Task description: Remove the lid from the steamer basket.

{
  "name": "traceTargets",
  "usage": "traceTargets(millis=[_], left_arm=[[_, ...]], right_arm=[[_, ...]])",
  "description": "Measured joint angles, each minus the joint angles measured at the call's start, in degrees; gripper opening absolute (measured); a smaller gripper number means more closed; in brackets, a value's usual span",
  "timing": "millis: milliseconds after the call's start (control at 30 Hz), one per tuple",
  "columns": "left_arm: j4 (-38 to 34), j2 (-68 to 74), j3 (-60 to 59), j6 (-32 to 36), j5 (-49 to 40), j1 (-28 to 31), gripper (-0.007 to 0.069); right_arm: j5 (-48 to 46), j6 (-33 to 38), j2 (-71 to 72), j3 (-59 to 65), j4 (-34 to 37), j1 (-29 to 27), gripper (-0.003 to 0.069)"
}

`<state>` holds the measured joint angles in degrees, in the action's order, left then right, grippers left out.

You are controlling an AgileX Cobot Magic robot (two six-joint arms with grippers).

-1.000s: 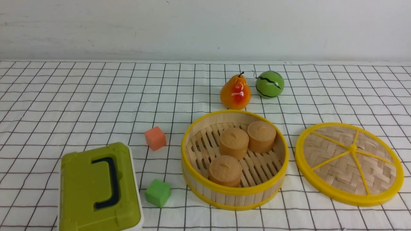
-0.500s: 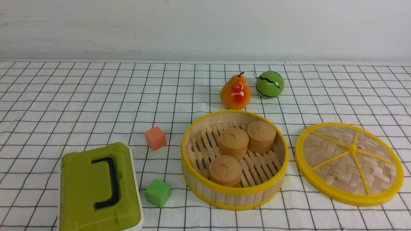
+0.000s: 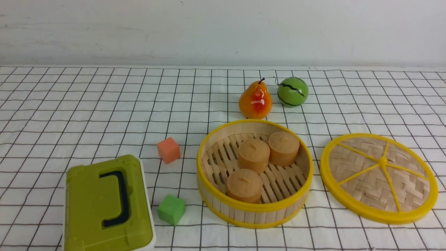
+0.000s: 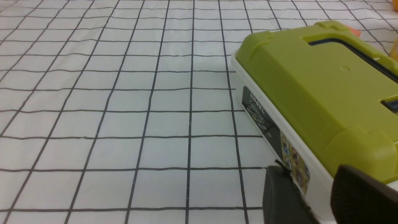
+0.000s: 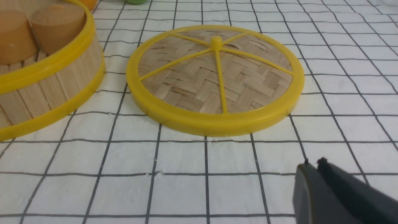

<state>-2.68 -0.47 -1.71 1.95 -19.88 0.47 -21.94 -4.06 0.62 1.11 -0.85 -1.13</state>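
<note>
The steamer basket (image 3: 256, 209) stands uncovered at centre right, with three tan cylinders (image 3: 253, 155) on its slatted floor. The lid (image 3: 379, 179) lies flat on the cloth just to its right, apart from it. Both show in the right wrist view, the lid (image 5: 214, 74) and the basket (image 5: 46, 84). My right gripper (image 5: 314, 162) is shut and empty, low over the cloth a short way in front of the lid. My left gripper (image 4: 309, 170) is open and empty beside the olive-green box (image 4: 317, 84). Neither gripper shows in the front view.
The olive-green box (image 3: 106, 205) sits at the front left. An orange cube (image 3: 168, 150) and a green cube (image 3: 171, 209) lie between it and the basket. A pear (image 3: 255, 99) and a green ball (image 3: 292, 91) stand behind the basket.
</note>
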Motion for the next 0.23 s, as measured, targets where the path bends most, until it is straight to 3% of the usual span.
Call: traceTargets(millis=[233], left_arm=[[0.0, 0.0, 0.0, 0.0, 0.0, 0.0, 0.0239]], right_arm=[[0.0, 0.0, 0.0, 0.0, 0.0, 0.0, 0.004]])
